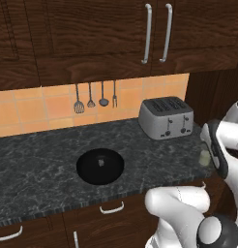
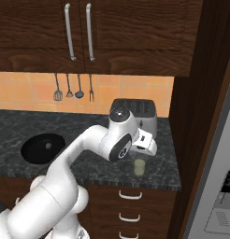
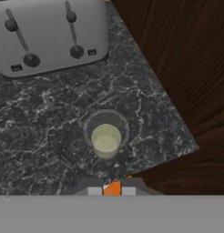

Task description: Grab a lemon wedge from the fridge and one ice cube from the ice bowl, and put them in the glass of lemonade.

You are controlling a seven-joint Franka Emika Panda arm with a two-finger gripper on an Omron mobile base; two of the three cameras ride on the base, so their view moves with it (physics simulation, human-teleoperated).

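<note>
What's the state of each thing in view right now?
glass: upright on the counter, holds pale yellow liquid
ice bowl: upright, one small cube inside
toaster: slots empty, levers up
upper cabinet doors: closed
drawers: closed
gripper: above the glass, fingers hidden

The gripper is nearly all cut off at the bottom of the hand view, so its jaws can't be read. In the left base view the glass is mostly visible, just left of the arm's wrist. The speck in the black bowl is too small to identify. The fridge runs off the right edge.
</note>
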